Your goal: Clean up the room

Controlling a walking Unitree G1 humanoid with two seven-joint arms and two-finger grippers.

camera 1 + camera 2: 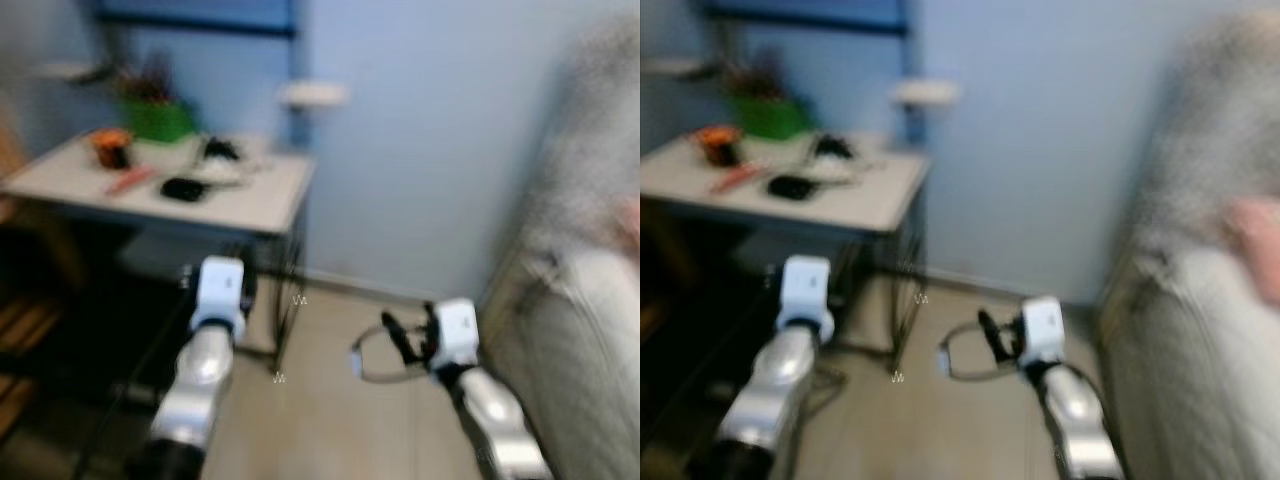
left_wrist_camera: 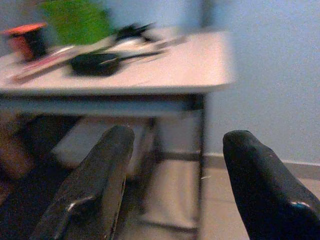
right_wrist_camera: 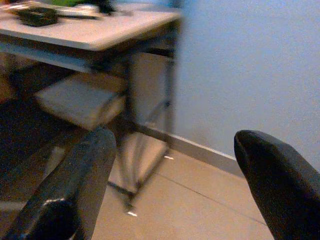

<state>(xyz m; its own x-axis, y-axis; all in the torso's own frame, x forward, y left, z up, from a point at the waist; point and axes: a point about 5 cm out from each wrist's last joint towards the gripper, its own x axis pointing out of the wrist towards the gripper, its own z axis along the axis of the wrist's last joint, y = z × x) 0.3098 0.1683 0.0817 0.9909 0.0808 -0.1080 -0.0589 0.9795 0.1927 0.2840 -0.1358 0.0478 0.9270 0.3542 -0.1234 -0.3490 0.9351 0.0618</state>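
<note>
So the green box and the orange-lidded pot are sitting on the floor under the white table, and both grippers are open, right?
Not quite. In the left eye view, the green box and orange-lidded pot sit on top of the white table, not under it. Both the left gripper and right gripper are open.

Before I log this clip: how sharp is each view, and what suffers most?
Both eye views are smeared by motion blur; the clutter on the table and the bed are only colour patches. Left wrist view: fingers fairly crisp, green box soft. Right wrist view: dim under the table, its fingers clearer than the background.
</note>
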